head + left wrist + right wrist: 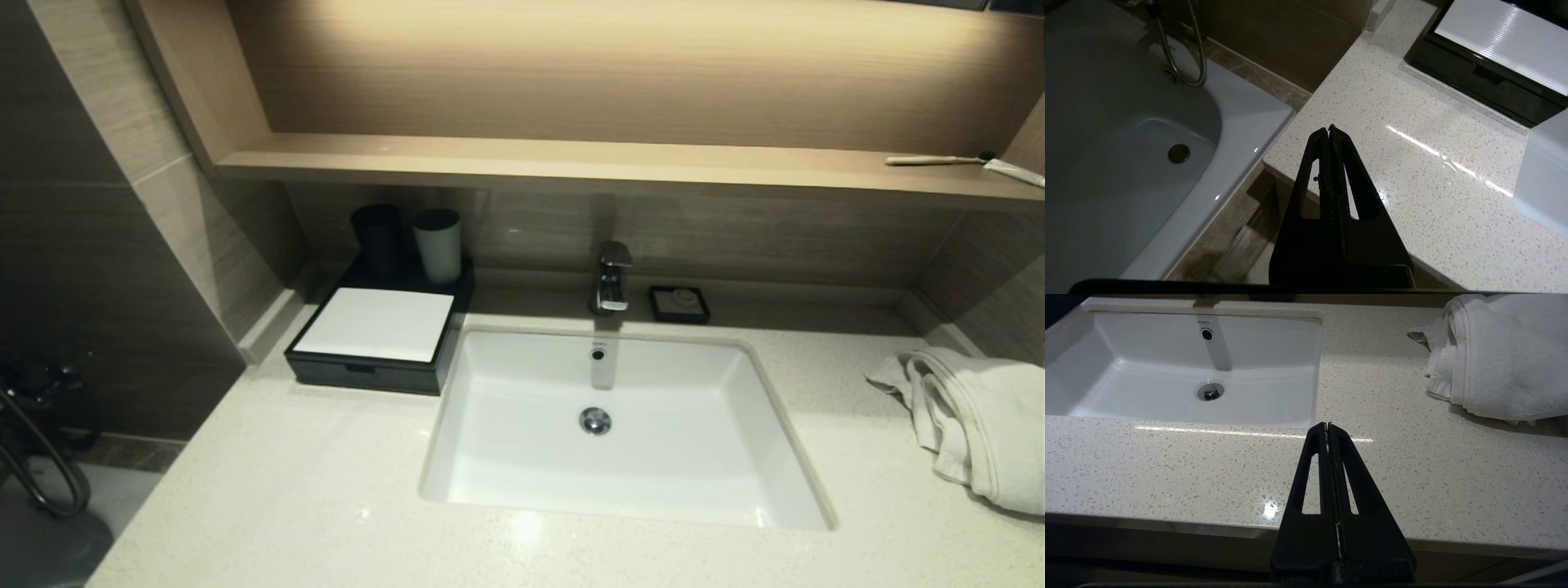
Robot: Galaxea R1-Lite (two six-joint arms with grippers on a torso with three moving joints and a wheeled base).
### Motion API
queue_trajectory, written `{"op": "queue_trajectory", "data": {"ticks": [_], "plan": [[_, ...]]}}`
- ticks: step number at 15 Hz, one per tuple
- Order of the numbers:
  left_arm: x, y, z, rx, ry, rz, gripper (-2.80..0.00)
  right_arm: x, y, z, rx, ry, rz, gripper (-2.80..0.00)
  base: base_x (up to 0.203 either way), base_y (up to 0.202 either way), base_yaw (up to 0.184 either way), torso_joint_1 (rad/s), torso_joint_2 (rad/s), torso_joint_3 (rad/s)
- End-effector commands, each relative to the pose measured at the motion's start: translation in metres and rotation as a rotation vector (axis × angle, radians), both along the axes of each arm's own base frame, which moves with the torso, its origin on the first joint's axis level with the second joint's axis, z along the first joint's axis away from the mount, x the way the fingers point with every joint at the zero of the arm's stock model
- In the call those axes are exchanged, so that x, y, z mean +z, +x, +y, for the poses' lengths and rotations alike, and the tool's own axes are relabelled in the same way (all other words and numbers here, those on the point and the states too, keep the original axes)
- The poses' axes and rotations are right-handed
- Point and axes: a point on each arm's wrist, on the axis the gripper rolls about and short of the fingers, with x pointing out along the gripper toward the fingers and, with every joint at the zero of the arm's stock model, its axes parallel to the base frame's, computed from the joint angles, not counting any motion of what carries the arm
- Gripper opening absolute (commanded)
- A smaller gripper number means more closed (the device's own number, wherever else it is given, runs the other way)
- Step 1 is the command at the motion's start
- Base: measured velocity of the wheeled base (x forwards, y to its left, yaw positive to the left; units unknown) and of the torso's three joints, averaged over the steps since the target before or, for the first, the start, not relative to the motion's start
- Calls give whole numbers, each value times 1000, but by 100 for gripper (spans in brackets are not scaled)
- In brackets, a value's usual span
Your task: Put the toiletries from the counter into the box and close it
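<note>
A black box with a white lid (371, 339) sits closed on the counter left of the sink; it also shows in the left wrist view (1494, 61). A toothbrush (935, 160) and a white tube (1015, 171) lie on the wooden shelf at the far right. No toiletries show on the counter itself. My left gripper (1329, 128) is shut and empty, held over the counter's front left corner. My right gripper (1327, 425) is shut and empty, held over the counter's front edge, right of the sink. Neither gripper shows in the head view.
A white sink (620, 425) with a chrome faucet (612, 278) is in the middle. Two cups (408, 237) stand behind the box. A black soap dish (678, 303) sits by the faucet. A white towel (976, 420) lies at the right. A bathtub (1126, 163) is left of the counter.
</note>
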Motion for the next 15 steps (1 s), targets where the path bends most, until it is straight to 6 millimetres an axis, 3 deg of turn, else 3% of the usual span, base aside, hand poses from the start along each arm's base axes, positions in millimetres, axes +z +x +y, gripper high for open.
{"op": "queue_trajectory", "data": {"ticks": [1,7,10,15], "plan": [[-3,-12,-2,-25,5,-60,-280,0,0,0,0,0,0,-280,0,0,0,0,0,0],[-9,-24,-8,-312,-33,-119,-280,0,0,0,0,0,0,-280,0,0,0,0,0,0],[-16,-27,-7,-364,-29,-130,-280,0,0,0,0,0,0,-280,0,0,0,0,0,0],[-60,-37,-8,-468,96,-127,-280,0,0,0,-1,0,0,-280,0,0,0,0,0,0]]}}
